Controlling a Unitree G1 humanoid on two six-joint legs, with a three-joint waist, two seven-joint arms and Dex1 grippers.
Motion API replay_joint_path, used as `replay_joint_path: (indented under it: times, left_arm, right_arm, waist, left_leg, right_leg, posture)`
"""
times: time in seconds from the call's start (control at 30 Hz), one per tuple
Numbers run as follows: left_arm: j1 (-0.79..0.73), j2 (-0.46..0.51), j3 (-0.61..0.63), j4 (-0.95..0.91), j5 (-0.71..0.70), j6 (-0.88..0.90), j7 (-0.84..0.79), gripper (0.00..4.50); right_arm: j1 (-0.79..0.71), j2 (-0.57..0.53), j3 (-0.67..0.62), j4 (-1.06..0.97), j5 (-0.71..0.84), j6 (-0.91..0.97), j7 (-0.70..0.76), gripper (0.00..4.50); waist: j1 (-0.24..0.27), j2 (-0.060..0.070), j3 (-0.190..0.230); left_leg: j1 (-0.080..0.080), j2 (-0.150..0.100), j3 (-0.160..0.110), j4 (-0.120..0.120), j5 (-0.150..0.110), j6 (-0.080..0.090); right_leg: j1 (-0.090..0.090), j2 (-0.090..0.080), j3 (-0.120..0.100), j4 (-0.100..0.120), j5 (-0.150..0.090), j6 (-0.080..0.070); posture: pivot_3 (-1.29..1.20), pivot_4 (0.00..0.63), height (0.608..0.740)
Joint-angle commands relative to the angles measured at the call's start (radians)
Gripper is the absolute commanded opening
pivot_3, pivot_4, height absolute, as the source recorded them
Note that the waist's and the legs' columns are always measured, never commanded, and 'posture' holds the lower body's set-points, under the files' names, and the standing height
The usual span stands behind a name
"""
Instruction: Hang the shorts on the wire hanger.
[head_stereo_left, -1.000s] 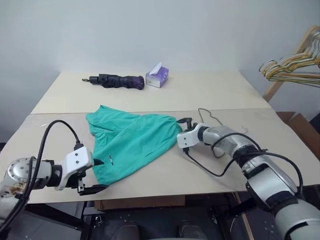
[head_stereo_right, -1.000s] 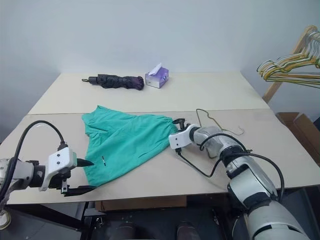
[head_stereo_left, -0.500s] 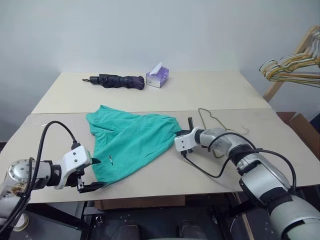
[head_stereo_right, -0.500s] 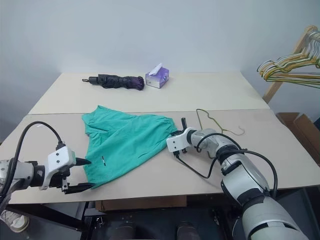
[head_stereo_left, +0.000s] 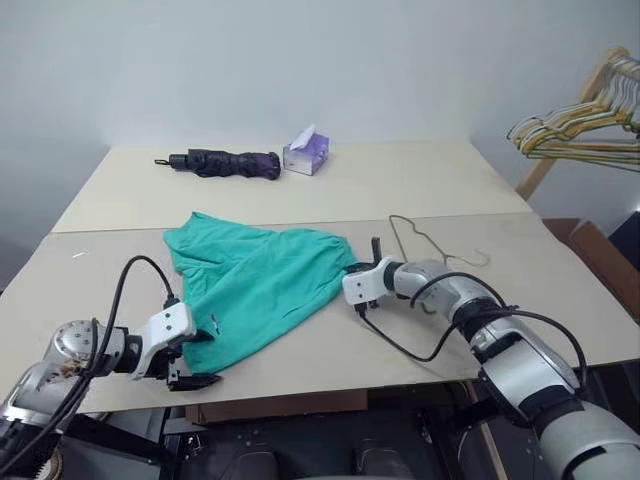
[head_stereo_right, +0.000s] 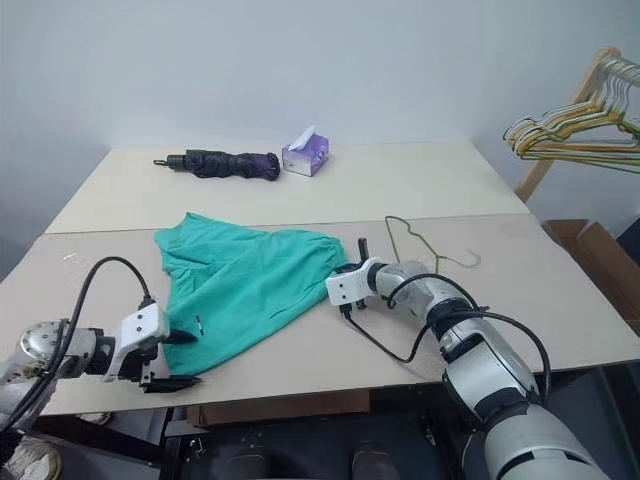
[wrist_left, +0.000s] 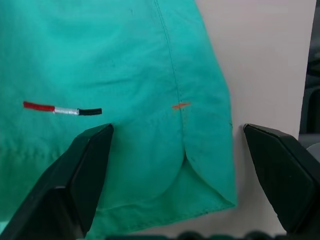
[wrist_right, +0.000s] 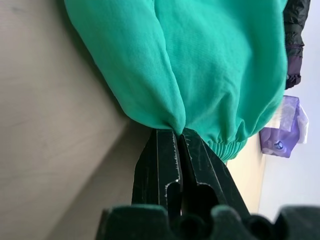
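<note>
The teal-green shorts (head_stereo_left: 255, 285) lie spread flat on the near table. Their gathered waistband faces my right gripper (head_stereo_left: 352, 270), which is shut on the waistband's edge. In the right wrist view its black fingers (wrist_right: 167, 160) are pressed together on a fold of the fabric (wrist_right: 200, 65). My left gripper (head_stereo_left: 198, 361) stands open at the leg hem, near the table's front edge. The left wrist view has its fingers (wrist_left: 82, 170) wide apart on either side of the hem corner (wrist_left: 200, 185). The thin wire hanger (head_stereo_left: 425, 242) lies flat on the table just behind my right forearm.
A folded dark umbrella (head_stereo_left: 218, 163) and a purple tissue box (head_stereo_left: 305, 154) sit on the far table. A bunch of hangers (head_stereo_left: 570, 125) hangs on a wooden rack at the right. A cardboard box (head_stereo_left: 600, 250) stands beside the table's right edge.
My right gripper has closed on the waistband edge. My left gripper has sunk toward the table by the leg hem, still open. The whole view has shifted slightly.
</note>
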Motion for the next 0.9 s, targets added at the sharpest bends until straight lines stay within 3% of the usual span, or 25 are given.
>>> replay_joint_path:
  times: [0.03, 0.5, 0.67, 0.9]
  left_arm:
    - [-0.013, -0.001, -0.026, 0.040, 0.052, -0.060, 0.000, 4.50]
    - [-0.028, 0.025, 0.035, 0.058, 0.054, -0.109, 0.008, 0.12]
    - [-0.049, 0.051, 0.114, 0.047, 0.040, -0.094, 0.050, 0.04]
    - [0.055, 0.180, 0.251, -0.108, -0.061, -0.016, -0.075, 0.04]
  right_arm:
    - [0.001, -0.016, -0.032, -0.055, 0.029, 0.017, 0.011, 0.03]
    - [0.064, -0.080, -0.050, -0.225, 0.069, 0.051, 0.139, 0.00]
    - [0.097, -0.154, -0.066, -0.376, 0.117, 0.042, 0.257, 0.00]
    - [0.235, -0.330, -0.097, -0.788, 0.369, 0.126, 0.633, 0.00]
  waist:
    - [-0.003, 0.000, 0.000]
    - [-0.014, 0.001, 0.000]
    - [-0.015, 0.001, 0.000]
    - [-0.006, 0.001, 0.000]
  left_leg:
    - [0.001, 0.000, 0.000, 0.000, 0.000, 0.000]
    - [0.001, 0.000, 0.000, 0.000, 0.000, 0.000]
    - [0.000, 0.000, 0.000, 0.000, 0.000, 0.000]
    - [-0.002, 0.001, 0.000, 0.000, 0.000, 0.000]
  right_leg:
    - [0.000, 0.000, 0.000, 0.000, 0.000, 0.000]
    - [0.000, 0.000, 0.000, 0.000, 0.000, 0.000]
    - [0.000, 0.000, 0.000, 0.000, 0.000, 0.000]
    - [-0.001, 0.000, 0.000, -0.001, -0.001, 0.001]
  posture:
    - [0.06, 0.000, 0.740]
    - [0.07, 0.000, 0.740]
    - [0.08, 0.000, 0.740]
    - [0.09, 0.000, 0.740]
